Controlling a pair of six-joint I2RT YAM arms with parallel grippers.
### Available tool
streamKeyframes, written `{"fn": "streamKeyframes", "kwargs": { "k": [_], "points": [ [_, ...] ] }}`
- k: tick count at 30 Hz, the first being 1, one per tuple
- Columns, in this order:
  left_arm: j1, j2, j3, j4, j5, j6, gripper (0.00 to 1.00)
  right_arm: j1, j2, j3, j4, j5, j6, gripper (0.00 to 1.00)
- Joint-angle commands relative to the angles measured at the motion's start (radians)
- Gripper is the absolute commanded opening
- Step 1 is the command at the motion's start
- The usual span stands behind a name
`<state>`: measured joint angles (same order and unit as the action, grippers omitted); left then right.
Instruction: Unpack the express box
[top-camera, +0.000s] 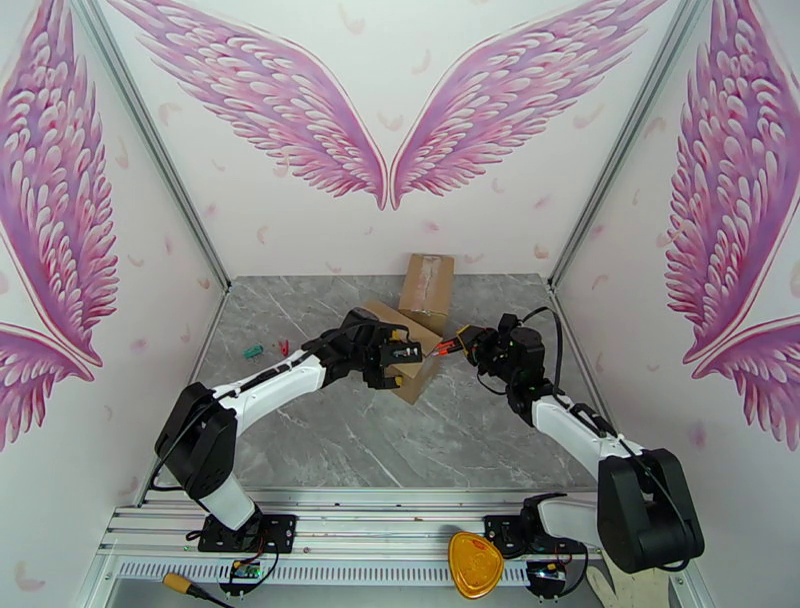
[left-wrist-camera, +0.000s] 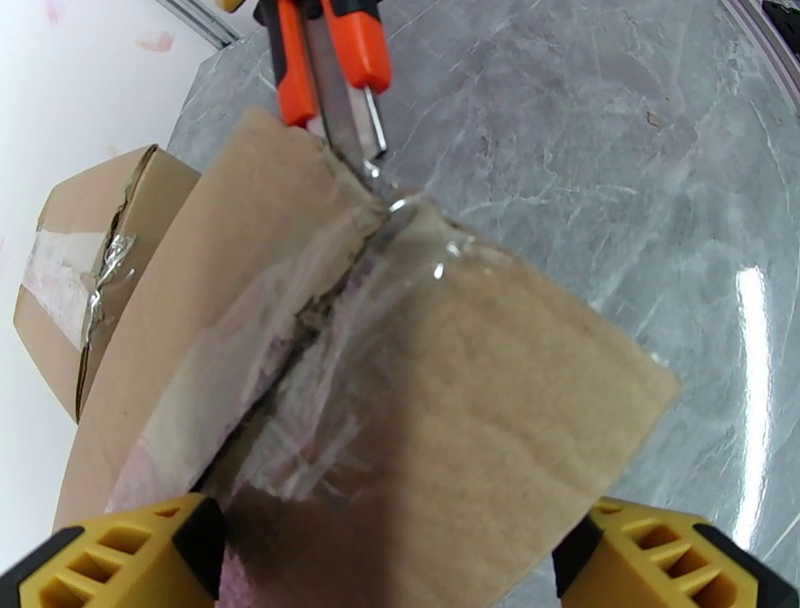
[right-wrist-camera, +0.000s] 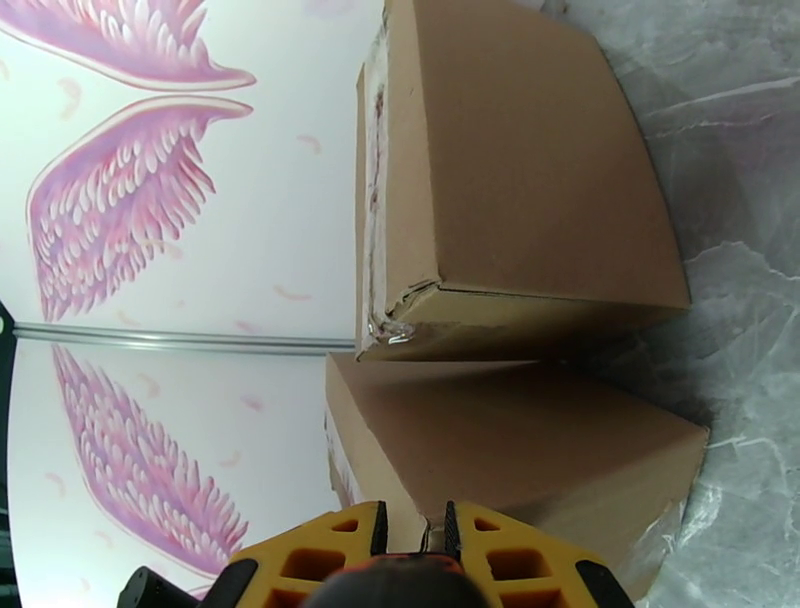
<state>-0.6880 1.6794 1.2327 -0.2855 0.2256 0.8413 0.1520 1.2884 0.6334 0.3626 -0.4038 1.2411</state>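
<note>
A brown express box (top-camera: 415, 372) sits mid-table, its top seam covered with clear tape (left-wrist-camera: 300, 370). My left gripper (top-camera: 398, 358) is open over the box, its yellow fingers wide apart. My right gripper (top-camera: 480, 345) is shut on an orange and black utility knife (top-camera: 447, 347). The knife's metal blade (left-wrist-camera: 358, 125) touches the far end of the taped seam. In the right wrist view the yellow fingers (right-wrist-camera: 310, 560) sit close together before the box's side (right-wrist-camera: 500, 450).
A second taped cardboard box (top-camera: 427, 280) stands behind the first, near the back wall. Small green (top-camera: 253, 350) and red (top-camera: 284, 347) items lie on the table's left. A yellow object (top-camera: 475, 563) rests on the front rail.
</note>
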Motion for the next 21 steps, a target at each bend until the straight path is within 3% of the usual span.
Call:
{"fn": "streamKeyframes", "kwargs": {
  "k": [1, 9, 16, 21],
  "points": [
    [-0.031, -0.018, 0.047, 0.17, -0.075, -0.102, 0.9, 0.066, -0.025, -0.049, -0.041, -0.068, 0.006, 0.0],
    [-0.057, -0.04, 0.012, 0.249, -0.185, -0.186, 0.91, 0.082, -0.09, -0.075, -0.087, 0.039, -0.02, 0.0],
    [-0.078, -0.035, -0.004, 0.315, -0.247, -0.208, 0.94, 0.094, -0.073, -0.058, -0.097, 0.001, -0.004, 0.0],
    [-0.072, -0.031, -0.019, 0.307, -0.266, -0.144, 0.94, 0.088, -0.043, -0.049, -0.07, -0.096, 0.012, 0.0]
  ]
}}
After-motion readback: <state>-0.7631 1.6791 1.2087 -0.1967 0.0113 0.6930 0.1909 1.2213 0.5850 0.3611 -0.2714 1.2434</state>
